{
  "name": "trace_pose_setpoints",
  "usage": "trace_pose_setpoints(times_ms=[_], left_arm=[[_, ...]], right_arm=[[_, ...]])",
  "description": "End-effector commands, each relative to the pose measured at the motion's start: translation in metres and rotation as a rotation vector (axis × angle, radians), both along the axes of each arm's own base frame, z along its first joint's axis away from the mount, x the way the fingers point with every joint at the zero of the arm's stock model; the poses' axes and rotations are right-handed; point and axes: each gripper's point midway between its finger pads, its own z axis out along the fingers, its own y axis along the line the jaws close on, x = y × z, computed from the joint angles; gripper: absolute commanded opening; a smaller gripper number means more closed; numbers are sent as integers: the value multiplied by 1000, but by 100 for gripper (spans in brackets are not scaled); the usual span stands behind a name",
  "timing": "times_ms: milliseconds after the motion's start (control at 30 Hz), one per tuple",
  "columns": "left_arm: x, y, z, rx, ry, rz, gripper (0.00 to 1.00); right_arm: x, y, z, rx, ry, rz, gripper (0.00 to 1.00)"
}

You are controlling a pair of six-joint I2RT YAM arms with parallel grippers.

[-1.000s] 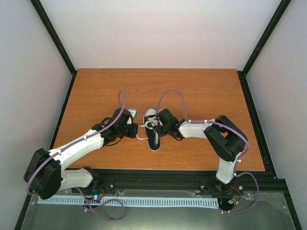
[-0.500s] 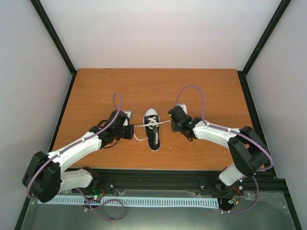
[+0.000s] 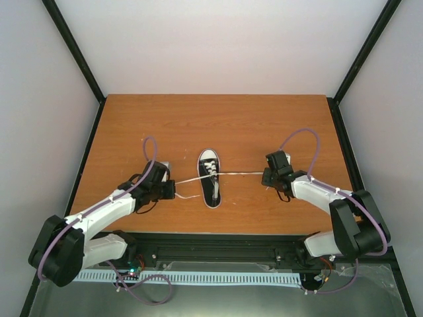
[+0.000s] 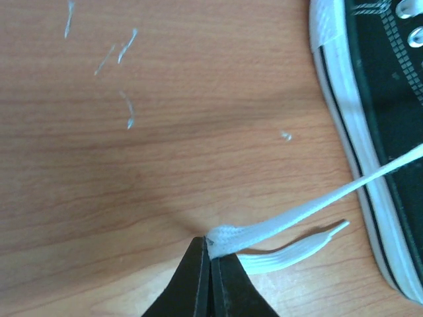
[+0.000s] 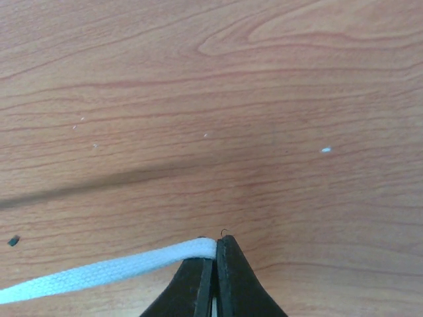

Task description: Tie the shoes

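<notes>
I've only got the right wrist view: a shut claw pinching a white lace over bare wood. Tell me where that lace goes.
Observer: From the right claw the right lace strand runs straight left to the sneaker, which sits midway between the arms with its toe cap pointing away from the bases.
Operator: Report the other arm.
Observer: The left claw is shut on the left lace strand, which is stretched out from the sneaker's opposite side.
Operator: Check for slack.
Observer: Both strands look straight from above. Only a short lace tip beyond the left pinch looks loose, lying on the table beside the sneaker.
</notes>
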Motion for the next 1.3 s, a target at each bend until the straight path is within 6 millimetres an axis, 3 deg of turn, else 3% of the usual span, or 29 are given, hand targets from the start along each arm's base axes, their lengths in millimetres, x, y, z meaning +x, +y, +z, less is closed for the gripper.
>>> trace_pose_setpoints(times_ms=[0, 133, 200, 267, 367, 500, 633, 833, 1267], left_arm=[[-7, 8, -13, -13, 46, 64, 1], [-8, -3, -12, -44, 47, -2, 6], [-6, -13, -4, -73, 24, -62, 21], [-5, -24, 8, -110, -7, -127, 46], [-3, -41, 27, -156, -66, -223, 63], [-3, -68, 35, -183, -95, -342, 64], [2, -90, 21, -90, -92, -421, 59], [27, -93, 4, 15, -107, -401, 50], [34, -125, 16, -68, -219, -516, 43]], right_arm=[[2, 5, 0, 92, -19, -15, 3], [3, 16, 8, 141, -41, 36, 3], [4, 23, 15, 169, -57, 71, 3], [4, 27, 23, 188, -76, 90, 3], [4, 32, 32, 211, -92, 115, 3], [5, 36, 38, 227, -98, 132, 3], [7, 41, 39, 245, -98, 146, 3], [7, 45, 38, 261, -88, 162, 3], [7, 46, 36, 260, -83, 176, 3]])
